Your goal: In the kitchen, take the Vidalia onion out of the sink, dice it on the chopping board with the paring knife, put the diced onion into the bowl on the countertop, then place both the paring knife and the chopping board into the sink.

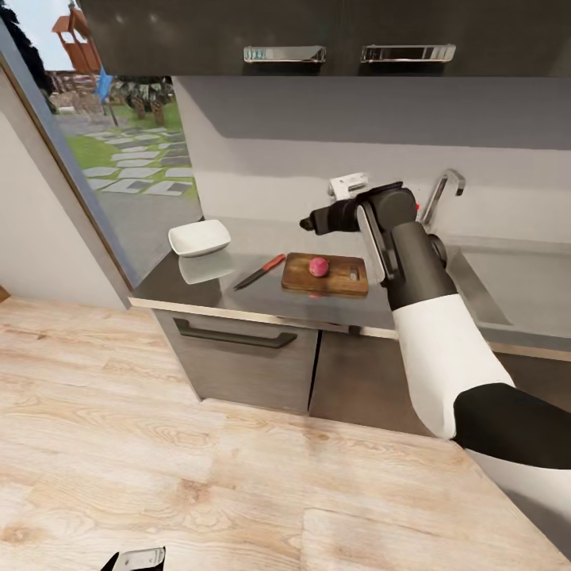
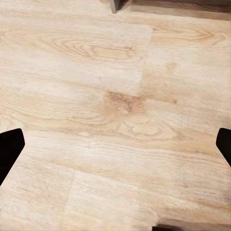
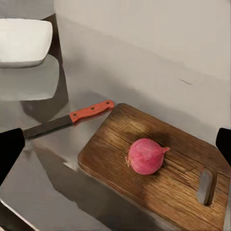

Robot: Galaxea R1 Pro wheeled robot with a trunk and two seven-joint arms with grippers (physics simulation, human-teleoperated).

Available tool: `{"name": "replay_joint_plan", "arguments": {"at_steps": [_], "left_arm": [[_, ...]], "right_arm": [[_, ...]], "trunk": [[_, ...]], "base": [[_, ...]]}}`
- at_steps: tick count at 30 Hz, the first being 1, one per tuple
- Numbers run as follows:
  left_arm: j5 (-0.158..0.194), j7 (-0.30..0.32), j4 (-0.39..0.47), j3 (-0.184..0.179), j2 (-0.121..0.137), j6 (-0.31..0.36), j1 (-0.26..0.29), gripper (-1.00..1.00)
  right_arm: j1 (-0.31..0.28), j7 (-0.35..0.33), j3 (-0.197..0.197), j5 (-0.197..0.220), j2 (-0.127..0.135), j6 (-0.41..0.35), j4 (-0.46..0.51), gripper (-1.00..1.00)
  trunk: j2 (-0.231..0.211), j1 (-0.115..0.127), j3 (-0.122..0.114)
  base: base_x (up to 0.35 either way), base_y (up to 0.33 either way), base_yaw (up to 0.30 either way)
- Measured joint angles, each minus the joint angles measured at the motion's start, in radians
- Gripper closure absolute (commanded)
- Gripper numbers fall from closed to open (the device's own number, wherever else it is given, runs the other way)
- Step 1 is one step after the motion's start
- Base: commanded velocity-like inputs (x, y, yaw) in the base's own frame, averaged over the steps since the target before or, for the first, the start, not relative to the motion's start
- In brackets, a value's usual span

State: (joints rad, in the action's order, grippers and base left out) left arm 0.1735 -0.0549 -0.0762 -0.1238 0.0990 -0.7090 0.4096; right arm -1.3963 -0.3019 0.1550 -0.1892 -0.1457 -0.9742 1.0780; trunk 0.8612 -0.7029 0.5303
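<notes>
Where it rests whole (pink-skinned), the onion (image 3: 146,156) tops the chopping board (image 3: 168,192).

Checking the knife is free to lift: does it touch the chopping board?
Touching. The right wrist view shows no bare countertop between the paring knife handle tip and the chopping board.

You won't find any readable text, label, brand, number or sign here. Checked the chopping board (image 3: 159,163), the paring knife (image 3: 72,118), the bowl (image 1: 199,237), the onion (image 3: 146,156) and the upper cabinet handles (image 1: 284,54): nothing readable on any. The left cabinet handle carries a faint greenish smudge, too blurred for you to read as characters.
</notes>
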Motion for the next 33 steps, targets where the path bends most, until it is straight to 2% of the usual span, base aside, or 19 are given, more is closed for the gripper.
{"name": "replay_joint_plan", "arguments": {"at_steps": [1, 3, 4, 8, 13, 14, 17, 19, 21, 22, 24, 27, 29, 33], "left_arm": [[0.0, 0.0, 0.0, 0.0, 0.003, 0.0, 0.0, -1.0], [0.0, 0.0, 0.0, 0.0, 0.006, 0.001, 0.0, -1.0], [0.0, 0.0, 0.0, 0.0, 0.01, 0.001, 0.0, -1.0], [0.0, 0.0, 0.0, 0.0, 0.018, 0.001, 0.0, -1.0], [0.0, 0.0, -0.001, -0.001, 0.023, 0.001, 0.0, -1.0], [0.0, 0.0, -0.001, -0.001, 0.024, 0.001, 0.0, -1.0], [0.0, 0.0, -0.001, -0.001, 0.025, 0.001, 0.0, -1.0], [0.0, 0.0, -0.001, -0.001, 0.025, 0.001, 0.0, -1.0], [0.0, -0.001, -0.001, -0.001, 0.026, 0.001, 0.0, -1.0], [0.0, -0.001, -0.001, -0.001, 0.028, 0.001, 0.0, -1.0], [0.0, -0.001, -0.001, -0.001, 0.032, 0.002, 0.0, -1.0], [0.0, -0.001, 0.0, -0.001, 0.036, 0.003, 0.0, -1.0], [-0.001, -0.001, 0.0, -0.001, 0.039, 0.032, 0.0, -1.0], [-0.001, 0.001, 0.0, -0.001, 0.04, 0.076, 0.0, -1.0]], "right_arm": [[-0.001, -0.08, 0.001, -0.001, 0.025, 0.001, -0.001, -1.0], [-0.003, -0.165, 0.001, -0.001, 0.05, 0.002, -0.001, -1.0], [-0.004, -0.246, 0.001, -0.002, 0.073, 0.003, 0.0, -1.0], [-0.007, -0.456, 0.003, -0.002, 0.136, 0.017, 0.004, -1.0], [-0.009, -0.612, 0.003, -0.001, 0.181, 0.057, 0.007, -1.0], [-0.009, -0.661, 0.004, -0.001, 0.191, 0.074, 0.008, -1.0], [-0.009, -0.759, 0.016, -0.009, 0.209, 0.109, 0.011, -1.0], [-0.009, -0.828, 0.037, -0.032, 0.219, 0.137, 0.014, -1.0], [-0.009, -0.908, 0.067, -0.086, 0.224, 0.179, 0.016, -1.0], [-0.009, -0.979, 0.082, -0.142, 0.224, 0.213, 0.02, -1.0], [-0.009, -1.03, 0.087, -0.168, 0.224, 0.228, 0.031, -1.0], [-0.009, -1.092, 0.093, -0.186, 0.223, 0.239, 0.052, -1.0], [-0.009, -1.125, 0.127, -0.193, 0.222, 0.244, 0.063, -1.0], [-0.009, -1.134, 0.184, -0.195, 0.223, 0.245, 0.065, -1.0]], "trunk": [[0.0, 0.0, 0.0], [0.0, 0.0, 0.0], [0.0, 0.0, 0.0], [0.0, 0.0, 0.0], [0.0, 0.0, 0.0], [0.0, 0.0, 0.0], [0.0, 0.0, 0.0], [0.0, 0.0, 0.0], [0.0, 0.0, 0.0], [0.0, 0.0, 0.0], [0.0, 0.0, 0.0], [0.0, 0.0, 0.0], [0.0, 0.0, 0.0], [0.0, 0.0, 0.0]], "base": [[0.0, 0.0, 0.0], [0.0, 0.0, 0.0], [0.0, 0.0, 0.0], [0.0, 0.0, 0.0], [0.0, 0.0, 0.0], [0.0, 0.0, 0.0], [0.0, 0.0, 0.0], [0.0, 0.0, 0.0], [0.0, 0.0, 0.0], [0.0, 0.0, 0.0], [0.0, 0.0, 0.0], [0.01, 0.0, 0.0], [0.088, 0.0, 0.0], [0.213, 0.0, 0.0]]}}
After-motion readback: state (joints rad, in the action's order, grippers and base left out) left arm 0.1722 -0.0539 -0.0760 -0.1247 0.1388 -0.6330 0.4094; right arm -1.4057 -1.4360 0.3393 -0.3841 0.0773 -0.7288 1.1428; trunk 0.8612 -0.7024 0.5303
